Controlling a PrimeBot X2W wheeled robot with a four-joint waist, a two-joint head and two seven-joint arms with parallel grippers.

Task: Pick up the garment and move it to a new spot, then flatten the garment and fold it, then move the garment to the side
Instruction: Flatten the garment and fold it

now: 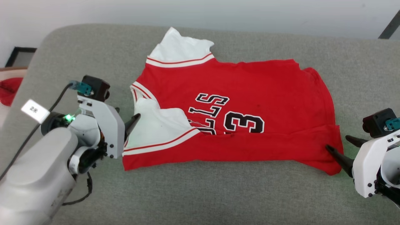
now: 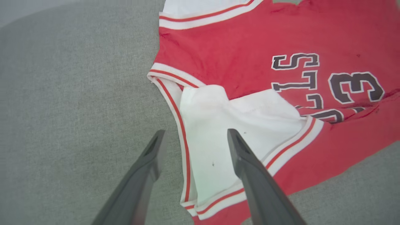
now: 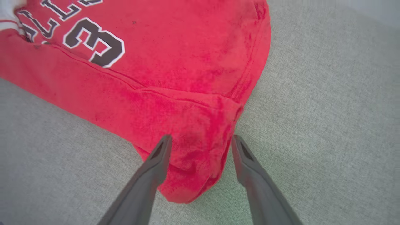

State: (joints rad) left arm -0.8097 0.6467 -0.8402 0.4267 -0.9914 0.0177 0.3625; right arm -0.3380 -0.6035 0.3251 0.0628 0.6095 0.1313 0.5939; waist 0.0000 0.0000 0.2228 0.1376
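The garment (image 1: 243, 93), a red jersey with white sleeves and black-and-white lettering, lies spread on the grey cushion (image 1: 218, 193), its near edge folded over the chest print. My left gripper (image 1: 128, 120) is open at the jersey's left side; in the left wrist view the left gripper (image 2: 196, 132) straddles the striped trim of the white sleeve (image 2: 218, 134) without pinching it. At the jersey's lower right corner my right gripper (image 1: 337, 142) is also open. The right wrist view has the right gripper (image 3: 202, 137) on either side of that red corner (image 3: 193, 162).
A small red cloth bundle (image 1: 7, 90) lies off the cushion at the far left, near a black frame (image 1: 18, 56). A dark bar (image 1: 390, 26) slants at the top right. Bare grey cushion runs in front of and beside the jersey.
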